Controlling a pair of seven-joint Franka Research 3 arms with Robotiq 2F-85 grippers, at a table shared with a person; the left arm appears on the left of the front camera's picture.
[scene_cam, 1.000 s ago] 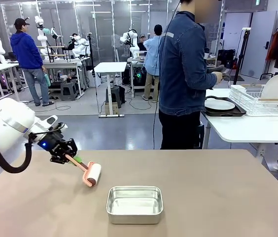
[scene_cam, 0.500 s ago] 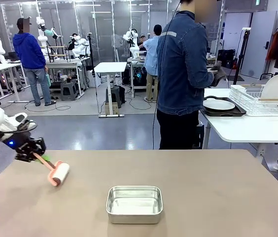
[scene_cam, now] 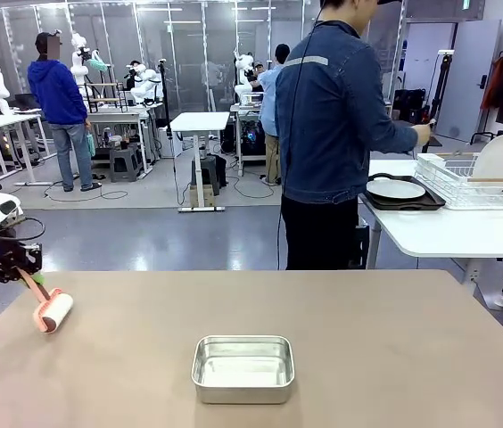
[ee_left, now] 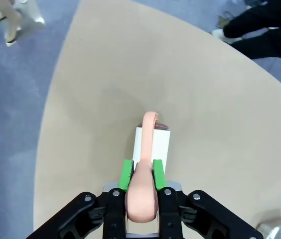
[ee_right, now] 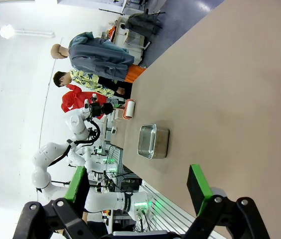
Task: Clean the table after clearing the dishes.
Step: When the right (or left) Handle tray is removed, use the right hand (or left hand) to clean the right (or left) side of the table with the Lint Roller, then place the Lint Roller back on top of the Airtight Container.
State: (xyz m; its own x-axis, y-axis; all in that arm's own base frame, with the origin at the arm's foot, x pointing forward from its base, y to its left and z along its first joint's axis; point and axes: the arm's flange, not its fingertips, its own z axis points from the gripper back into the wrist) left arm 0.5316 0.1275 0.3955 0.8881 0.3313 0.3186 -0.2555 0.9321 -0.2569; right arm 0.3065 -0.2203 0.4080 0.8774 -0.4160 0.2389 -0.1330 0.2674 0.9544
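The tan table [scene_cam: 394, 357] spreads across the front view. My left gripper [scene_cam: 25, 274] is at the table's far left edge, shut on the pink handle of a lint roller [scene_cam: 53, 312] whose white roll rests on the tabletop. In the left wrist view the green pads [ee_left: 126, 173] clamp the pink handle, and the roller [ee_left: 152, 143] lies ahead on the table [ee_left: 220, 109]. My right gripper [ee_right: 136, 184] is open above the table [ee_right: 240, 79], with nothing between its fingers. The dishes [scene_cam: 397, 189], a white plate on a dark tray, sit on the white side table behind.
A steel pan [scene_cam: 243, 367] stands near the table's front middle, also seen as the pan [ee_right: 153, 141] in the right wrist view. A person [scene_cam: 332, 134] stands at the far side, back turned, reaching toward a white dish rack [scene_cam: 474, 183].
My left gripper has swept left across the table with the roller, from left of the middle to the far left edge. The person's arm has reached out toward the rack.
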